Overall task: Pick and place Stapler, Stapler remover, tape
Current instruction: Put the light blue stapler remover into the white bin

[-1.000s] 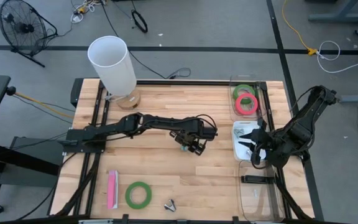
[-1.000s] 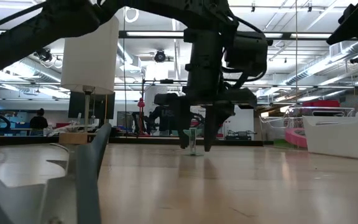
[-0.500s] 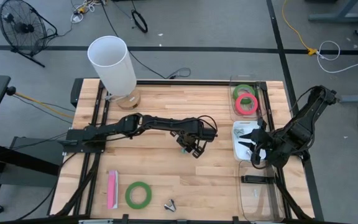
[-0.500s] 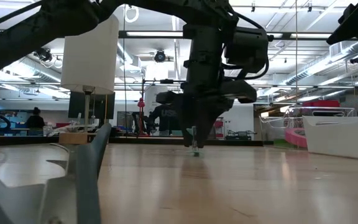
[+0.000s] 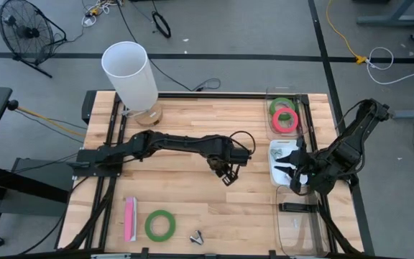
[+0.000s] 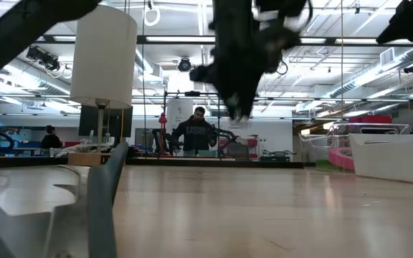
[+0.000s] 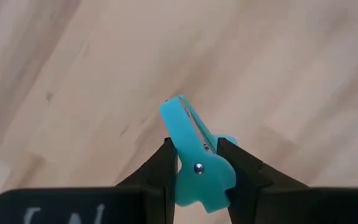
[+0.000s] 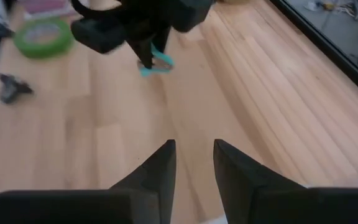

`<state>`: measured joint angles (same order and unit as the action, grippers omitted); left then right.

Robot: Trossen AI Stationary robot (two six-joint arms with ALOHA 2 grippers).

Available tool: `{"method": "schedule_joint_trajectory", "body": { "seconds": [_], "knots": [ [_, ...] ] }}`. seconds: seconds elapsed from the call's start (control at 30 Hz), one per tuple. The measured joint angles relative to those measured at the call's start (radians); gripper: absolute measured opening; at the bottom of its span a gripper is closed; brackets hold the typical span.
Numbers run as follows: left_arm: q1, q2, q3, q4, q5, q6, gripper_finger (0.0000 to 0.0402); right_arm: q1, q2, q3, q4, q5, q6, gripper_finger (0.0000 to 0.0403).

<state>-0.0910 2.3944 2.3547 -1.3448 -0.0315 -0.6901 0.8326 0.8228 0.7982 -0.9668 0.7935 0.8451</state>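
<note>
Nearest you, along the front edge of the desk (image 5: 192, 201), lie a pink stapler (image 5: 129, 219), a green tape roll (image 5: 160, 224) and a small dark staple remover (image 5: 197, 237), all untouched. At the front right, a clear tray (image 5: 287, 229) holds a dark flat thing I cannot identify.

Your left gripper (image 5: 226, 173) sits over the middle of the desk, its fingers (image 7: 166, 163) pinching a small teal remover (image 7: 197, 168) from both sides. The low view shows that gripper (image 6: 239, 107) raised clear of the desk surface, and the right wrist view shows the teal piece (image 8: 155, 65) hanging under it.

Your right gripper (image 5: 291, 164) waits at the right side, over the middle white tray (image 5: 273, 150); its fingers (image 8: 157, 168) are spread with nothing between them.

Farther back on the right, one green tape (image 5: 282, 105) and one red-pink tape (image 5: 286, 119) already lie in the rear tray. At the back left stands a white cylinder (image 5: 129, 73).
</note>
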Motion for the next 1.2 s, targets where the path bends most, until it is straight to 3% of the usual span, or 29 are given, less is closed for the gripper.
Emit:
{"method": "schedule_joint_trajectory", "body": {
  "seconds": [0.33,0.67,1.2],
  "knots": [
    [-0.114,-0.149,0.002,0.262,-0.191,0.212,0.0095,0.000,0.000,0.000,0.369,0.001,-0.310,0.0107],
    [-0.189,-0.167,0.002,0.480,-0.201,0.440,0.0095,0.000,0.000,0.000,0.539,-0.074,-0.424,0.0111],
    [-0.206,-0.167,0.002,0.613,-0.227,0.564,0.0095,-0.070,0.068,0.000,0.603,-0.081,-0.447,0.0211]
  ]
}}
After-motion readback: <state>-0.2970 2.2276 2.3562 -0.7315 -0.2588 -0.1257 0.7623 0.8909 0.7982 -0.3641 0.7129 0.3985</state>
